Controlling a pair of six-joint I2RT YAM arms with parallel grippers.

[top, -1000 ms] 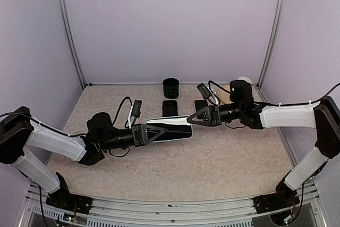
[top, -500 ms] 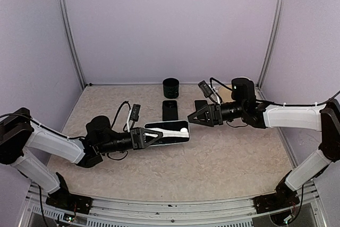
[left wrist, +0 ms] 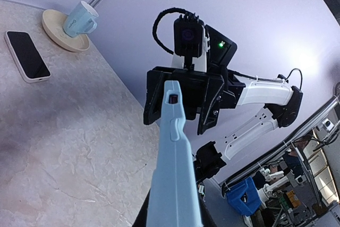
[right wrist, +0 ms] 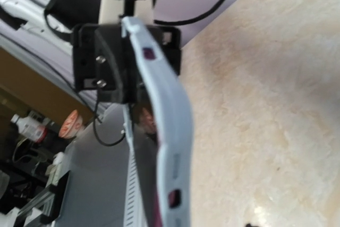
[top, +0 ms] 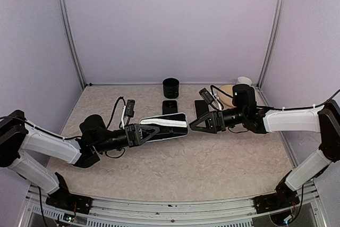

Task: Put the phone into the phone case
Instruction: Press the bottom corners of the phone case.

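Left gripper [top: 150, 130] is clamping the pale phone case [top: 172, 123] at frame centre, with a phone already in it; right gripper [top: 193, 125] is hanging parted beside its tip, another phone [top: 201, 108] is lying on the desk [top: 212, 158] just above.

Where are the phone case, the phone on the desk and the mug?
phone case [left wrist: 172, 184], left wrist view, on its pale blue side edge.
phone [left wrist: 26, 56] on the desk, left wrist view, middle of its dark screen.
mug [left wrist: 78, 18], left wrist view, on its side wall.
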